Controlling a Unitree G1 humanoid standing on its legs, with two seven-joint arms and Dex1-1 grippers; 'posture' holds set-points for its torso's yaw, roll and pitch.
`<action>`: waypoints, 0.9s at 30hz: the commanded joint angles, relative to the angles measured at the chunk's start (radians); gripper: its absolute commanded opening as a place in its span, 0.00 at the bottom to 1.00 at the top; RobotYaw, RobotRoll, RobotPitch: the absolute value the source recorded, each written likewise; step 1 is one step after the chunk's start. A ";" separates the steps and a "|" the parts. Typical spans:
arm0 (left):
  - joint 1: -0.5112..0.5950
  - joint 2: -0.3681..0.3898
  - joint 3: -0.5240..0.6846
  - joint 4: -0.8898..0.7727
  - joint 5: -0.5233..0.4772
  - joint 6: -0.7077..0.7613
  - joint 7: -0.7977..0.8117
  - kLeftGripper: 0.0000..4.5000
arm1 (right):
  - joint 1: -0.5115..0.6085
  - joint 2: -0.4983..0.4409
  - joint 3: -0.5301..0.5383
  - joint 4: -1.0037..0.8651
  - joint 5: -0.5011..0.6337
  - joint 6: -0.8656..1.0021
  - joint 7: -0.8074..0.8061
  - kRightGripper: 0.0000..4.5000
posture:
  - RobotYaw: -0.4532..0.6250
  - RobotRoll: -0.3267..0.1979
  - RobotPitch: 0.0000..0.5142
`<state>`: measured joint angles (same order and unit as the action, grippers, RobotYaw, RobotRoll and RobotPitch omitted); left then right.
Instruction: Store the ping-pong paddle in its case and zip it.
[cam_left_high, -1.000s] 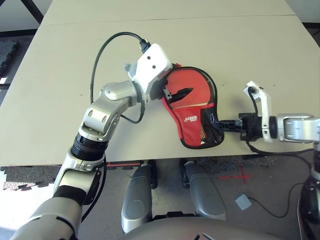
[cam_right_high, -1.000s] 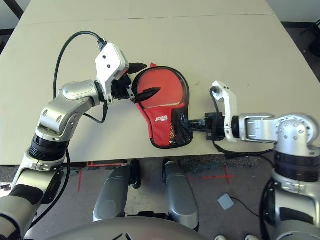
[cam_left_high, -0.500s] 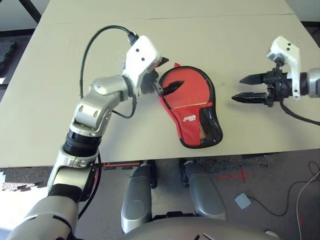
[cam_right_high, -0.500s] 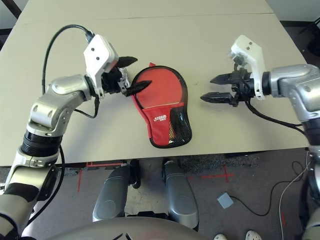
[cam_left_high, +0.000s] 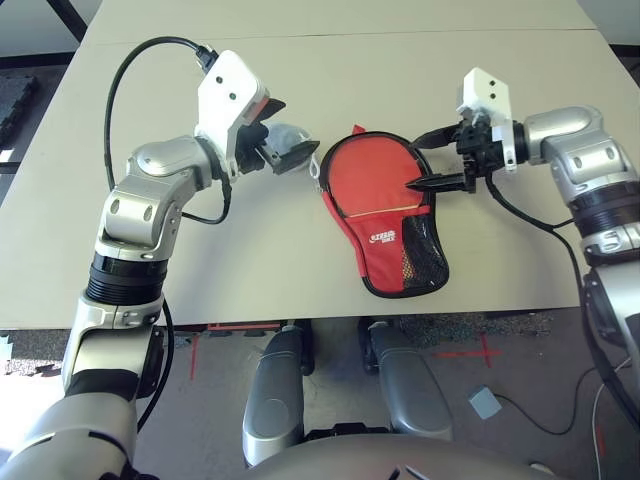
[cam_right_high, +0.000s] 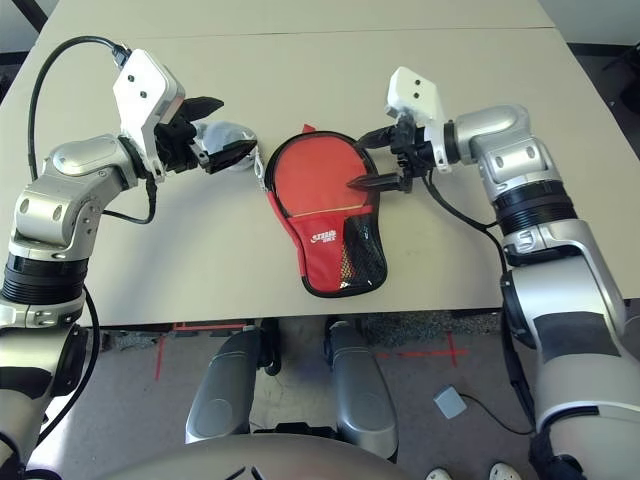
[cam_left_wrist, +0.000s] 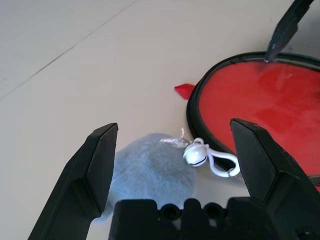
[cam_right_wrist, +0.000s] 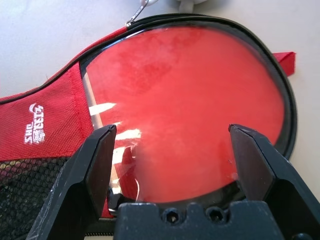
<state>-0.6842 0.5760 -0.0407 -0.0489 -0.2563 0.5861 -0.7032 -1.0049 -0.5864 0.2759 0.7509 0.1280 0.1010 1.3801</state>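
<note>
Right gripper (cam_right_high: 372, 158) has swung in over the case (cam_left_high: 385, 215), paddle's red face showing; both jaws apart, empty.

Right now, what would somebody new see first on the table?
A bright red case lies near the table's front edge with the ping-pong paddle showing inside it. Both open grippers flank it: the left gripper over a grey plush charm, the right gripper above the paddle's face.

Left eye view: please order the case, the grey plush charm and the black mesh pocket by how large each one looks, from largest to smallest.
1. The case, the largest by far.
2. The black mesh pocket, which covers part of the case's narrow end.
3. The grey plush charm, partly hidden behind the left gripper, so its full size is unsure.
</note>
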 joint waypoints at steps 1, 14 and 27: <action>0.010 0.019 0.005 0.049 0.028 -0.006 0.008 1.00 | -0.008 0.015 0.002 0.044 -0.047 -0.040 -0.001 0.99 | 0.46 0.62 0.51; -0.017 0.012 -0.074 0.253 0.127 -0.136 -0.034 1.00 | 0.017 0.042 -0.020 0.052 -0.098 -0.059 0.001 0.99 | 0.46 0.62 0.51; -0.036 -0.027 -0.101 0.287 0.154 -0.157 -0.090 0.78 | 0.053 0.021 -0.018 0.021 -0.124 -0.052 -0.014 1.00 | 0.44 0.62 0.51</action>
<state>-0.7224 0.5568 -0.1177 0.2435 -0.1143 0.4289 -0.7719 -0.9836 -0.5524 0.2559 0.7722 0.0250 0.0463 1.3664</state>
